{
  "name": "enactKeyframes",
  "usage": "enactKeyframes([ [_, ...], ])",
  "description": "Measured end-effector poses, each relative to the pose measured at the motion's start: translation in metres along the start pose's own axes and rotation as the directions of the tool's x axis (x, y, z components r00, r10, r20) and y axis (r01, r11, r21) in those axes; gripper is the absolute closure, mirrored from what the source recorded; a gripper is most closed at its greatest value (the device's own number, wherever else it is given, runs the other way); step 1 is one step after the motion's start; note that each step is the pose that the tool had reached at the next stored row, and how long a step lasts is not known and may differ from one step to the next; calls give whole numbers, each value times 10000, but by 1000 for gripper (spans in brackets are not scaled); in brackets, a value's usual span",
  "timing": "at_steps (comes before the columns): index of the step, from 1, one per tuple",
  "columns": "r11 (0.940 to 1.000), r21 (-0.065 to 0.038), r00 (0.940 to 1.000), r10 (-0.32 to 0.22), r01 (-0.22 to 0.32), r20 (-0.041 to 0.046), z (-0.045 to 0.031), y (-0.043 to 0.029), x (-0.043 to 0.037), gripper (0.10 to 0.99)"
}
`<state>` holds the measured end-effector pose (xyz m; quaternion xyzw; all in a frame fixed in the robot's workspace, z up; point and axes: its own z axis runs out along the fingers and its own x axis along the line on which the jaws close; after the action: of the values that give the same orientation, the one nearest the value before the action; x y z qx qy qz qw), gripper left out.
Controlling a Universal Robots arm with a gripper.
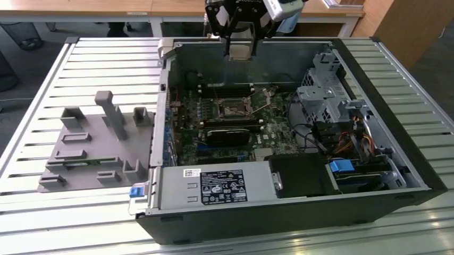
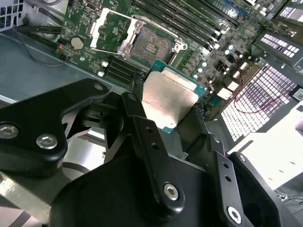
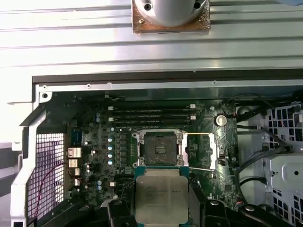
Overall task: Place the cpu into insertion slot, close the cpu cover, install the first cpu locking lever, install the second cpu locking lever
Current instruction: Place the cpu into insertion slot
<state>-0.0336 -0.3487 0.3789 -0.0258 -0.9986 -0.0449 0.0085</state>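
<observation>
The hand (image 1: 241,50) hangs pointing down, its fingers closed on the cpu (image 3: 161,196).

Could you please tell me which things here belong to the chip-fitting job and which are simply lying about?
Part of the job:
- chip, held by the gripper
- socket, empty
- cover frame, swung open beside the socket

Lying about:
- grey holder tray beside the case
- power supply
- memory slots
- drive cage

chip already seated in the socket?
No: in the first wrist view the chip is held in the gripper, apart from the socket, whose dark recess lies bare.
</observation>
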Motion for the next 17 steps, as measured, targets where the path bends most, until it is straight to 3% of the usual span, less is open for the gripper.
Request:
enactKeyframes([
  [17,9995,-7,9995,327,-327,30,0,0,0,545],
])
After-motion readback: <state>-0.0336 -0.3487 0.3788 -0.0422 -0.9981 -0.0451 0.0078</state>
